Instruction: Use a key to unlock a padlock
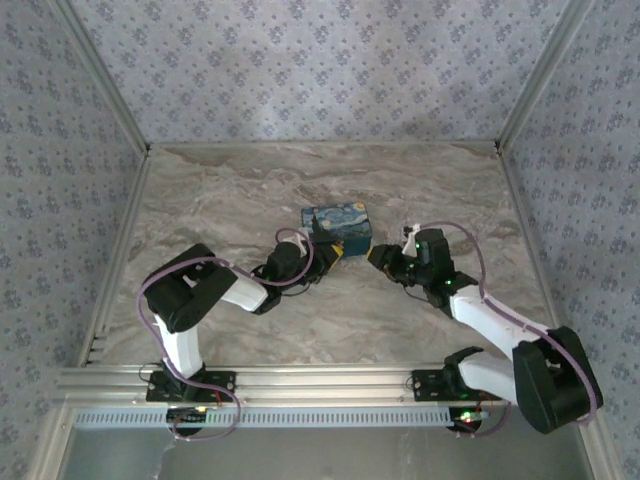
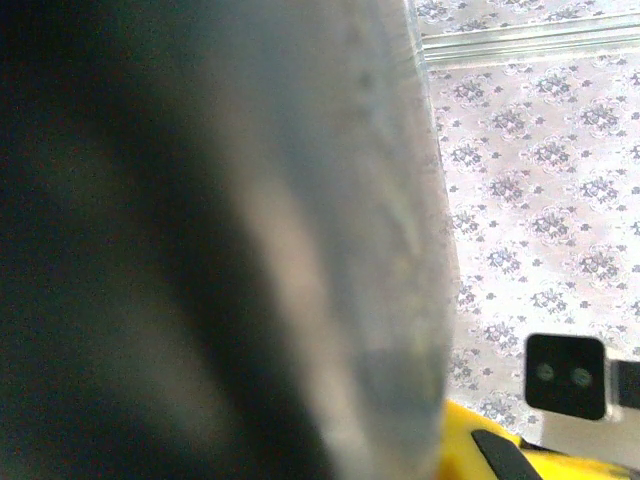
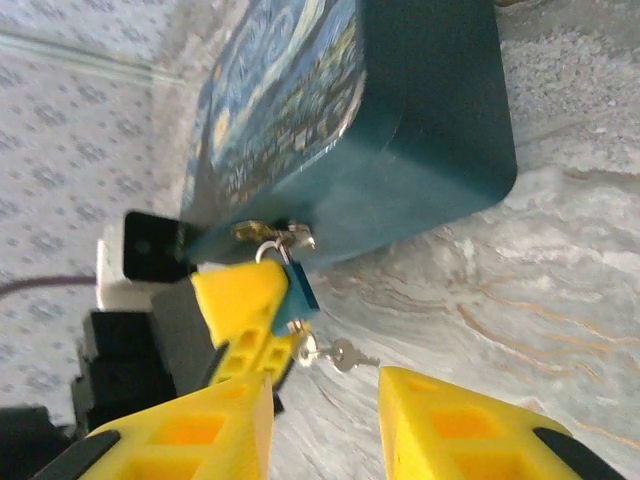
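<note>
Padlock (image 3: 297, 288): small, blue, hanging by its thin shackle from the brass hasp on the front of the printed box (image 3: 400, 130), low over the marble table (image 3: 560, 300). Silver key (image 3: 342, 355) sits in the keyhole at the bottom of the body, head pointing out and away from the box.

Left gripper (image 1: 325, 252): closed. One yellow finger (image 3: 245, 300) lies against the side of the padlock. The other finger is hidden, so I cannot tell whether the body is truly pinched.

Right gripper (image 3: 325, 385): fingers apart, nothing between them. The key head lies just beyond the fingertips, roughly in line with the gap and not touching either one.

Step in hand, as I read it: take the key head and turn it.
- Advance along the key's own line so the head enters the gap squarely.
- Close on the flat faces of the head, not the edges.
- Rotate about the shaft, no sideways pull.
- Padlock swings freely on the hasp, so the left side must brace the body or the lock will simply twist with the key.
</note>
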### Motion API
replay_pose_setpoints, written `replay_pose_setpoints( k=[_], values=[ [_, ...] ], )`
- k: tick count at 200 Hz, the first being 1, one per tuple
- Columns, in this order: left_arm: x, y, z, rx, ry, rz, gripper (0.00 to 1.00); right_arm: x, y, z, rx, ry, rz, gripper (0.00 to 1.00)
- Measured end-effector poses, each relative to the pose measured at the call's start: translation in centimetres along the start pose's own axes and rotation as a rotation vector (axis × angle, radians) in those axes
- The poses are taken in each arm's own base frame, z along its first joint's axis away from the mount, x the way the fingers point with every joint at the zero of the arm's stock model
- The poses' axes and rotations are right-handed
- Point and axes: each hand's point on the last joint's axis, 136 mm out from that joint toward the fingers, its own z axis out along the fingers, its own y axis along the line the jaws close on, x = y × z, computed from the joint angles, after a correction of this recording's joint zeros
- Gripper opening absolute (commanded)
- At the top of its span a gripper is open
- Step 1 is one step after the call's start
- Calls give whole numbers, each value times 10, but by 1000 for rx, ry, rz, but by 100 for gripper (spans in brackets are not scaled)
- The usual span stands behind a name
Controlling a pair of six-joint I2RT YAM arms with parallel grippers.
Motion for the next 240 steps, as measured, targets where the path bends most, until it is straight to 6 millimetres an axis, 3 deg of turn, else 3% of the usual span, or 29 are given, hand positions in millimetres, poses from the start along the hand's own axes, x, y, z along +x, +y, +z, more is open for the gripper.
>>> replay_pose_setpoints(
  k=[49,83,189,240],
  values=[
    [3,0,0,-1,15,0,0,31,9,5,116,103,-322,42],
    [4,2,-1,-12,22,-3,0,40,8,17,184,147,-463,45],
    [5,0,-2,-12,27,-3,0,31,9,55,304,173,-651,46],
    [-1,3,-2,-24,14,-8,0,29,9,62,325,192,-688,43]
  ],
)
